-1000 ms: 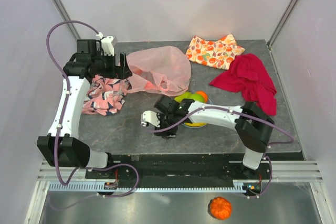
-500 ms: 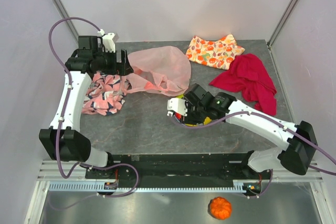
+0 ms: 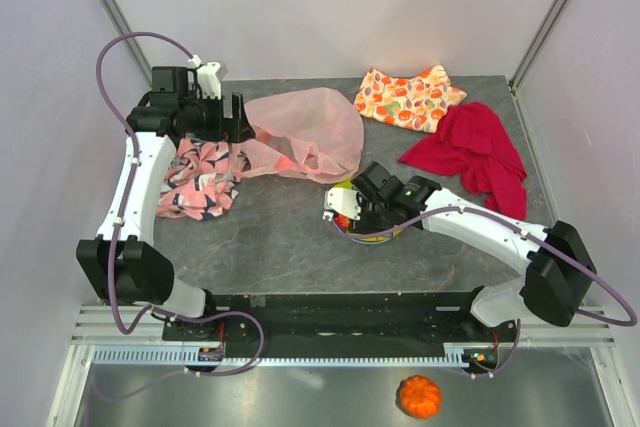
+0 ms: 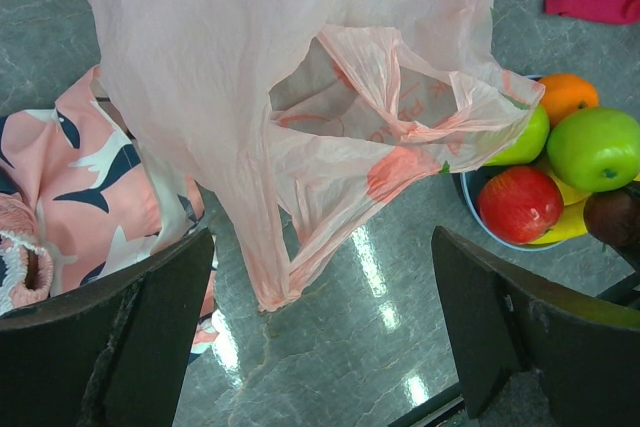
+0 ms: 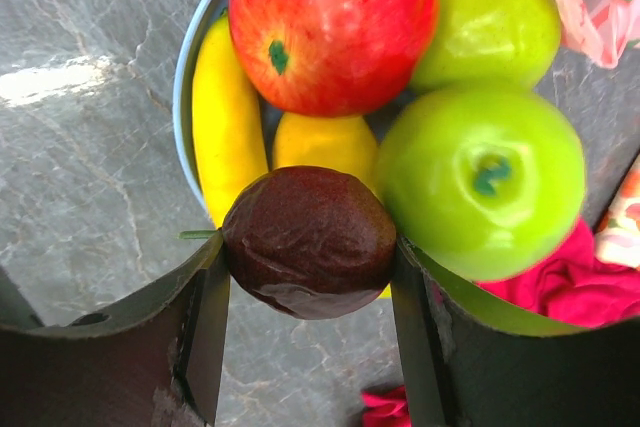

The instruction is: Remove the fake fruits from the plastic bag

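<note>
While the right gripper [image 5: 308,259] is clamped on the dark purple fruit [image 5: 305,227] over the fruit-filled blue plate [image 5: 188,57], the left gripper [image 4: 320,332], fingers wide apart, hangs over the plastic bag [image 4: 250,67] beside that plate.

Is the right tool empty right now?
No, the right tool is clamped on the dark purple fruit.

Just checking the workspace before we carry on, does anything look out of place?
One thing: a small orange pumpkin lies off the table, on the metal surface below its near edge, toward the right. Nothing else looks spilled or damaged.
</note>
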`<move>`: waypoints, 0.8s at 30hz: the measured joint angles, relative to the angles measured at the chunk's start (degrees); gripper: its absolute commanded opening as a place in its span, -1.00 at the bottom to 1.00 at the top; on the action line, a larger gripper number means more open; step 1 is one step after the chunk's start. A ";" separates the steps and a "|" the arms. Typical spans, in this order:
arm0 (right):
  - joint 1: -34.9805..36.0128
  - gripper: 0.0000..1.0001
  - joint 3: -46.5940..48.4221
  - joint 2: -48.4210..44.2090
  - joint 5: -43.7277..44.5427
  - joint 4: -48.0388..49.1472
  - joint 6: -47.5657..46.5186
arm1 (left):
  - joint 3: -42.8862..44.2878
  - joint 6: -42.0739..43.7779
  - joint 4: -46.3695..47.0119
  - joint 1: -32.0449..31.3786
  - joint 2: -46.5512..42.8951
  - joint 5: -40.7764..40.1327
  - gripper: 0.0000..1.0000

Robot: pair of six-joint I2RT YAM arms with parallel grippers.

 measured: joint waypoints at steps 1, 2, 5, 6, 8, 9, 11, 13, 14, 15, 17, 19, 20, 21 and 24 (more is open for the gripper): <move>0.00 0.02 0.00 0.26 0.07 0.33 -0.52 | 0.00 0.00 0.00 0.00 0.00 0.00 0.93; 0.00 0.04 0.00 0.59 0.15 0.68 -0.90 | 0.00 0.00 0.00 0.00 0.00 0.02 0.93; 0.00 0.19 0.00 2.01 0.33 1.62 -1.73 | 0.00 0.00 0.00 0.00 0.00 0.02 0.93; 0.00 0.24 0.00 2.43 0.39 1.75 -1.86 | 0.00 0.00 0.00 0.00 0.00 0.02 0.93; 0.15 0.27 0.00 3.43 0.57 1.92 -1.99 | 0.00 0.00 0.00 0.00 0.00 0.02 0.93; 0.26 0.32 0.00 3.87 0.74 1.92 -2.10 | 0.00 0.00 0.00 0.00 0.00 0.02 0.93; 0.37 0.39 0.00 4.37 1.07 2.16 -2.16 | 0.00 0.00 0.00 0.00 0.00 0.02 0.93; 0.44 0.46 0.00 4.42 1.14 2.25 -2.19 | 0.00 0.00 0.00 0.00 0.00 0.02 0.93; 0.48 0.49 0.00 4.42 1.16 2.25 -2.19 | 0.00 0.00 0.00 0.00 0.00 0.07 0.93; 0.48 0.52 0.00 4.42 1.16 2.25 -2.16 | 0.00 0.00 0.00 0.00 0.00 0.11 0.93; 0.63 0.58 0.00 4.42 1.18 2.23 -2.14 | 0.00 0.00 0.00 0.00 0.02 0.22 0.93; 0.81 0.61 0.00 4.42 1.27 2.14 -2.12 | 0.00 0.00 0.00 0.00 0.04 0.26 0.92; 0.87 0.61 0.00 4.39 1.33 2.10 -2.08 | 0.00 0.00 0.00 0.00 0.09 0.26 0.92; 0.92 0.62 0.00 4.39 1.33 2.05 -2.08 | 0.00 0.00 0.00 0.00 0.13 0.28 0.92; 1.25 0.66 0.00 4.39 1.40 1.81 -2.03 | 0.00 0.00 0.00 0.00 0.57 0.46 0.92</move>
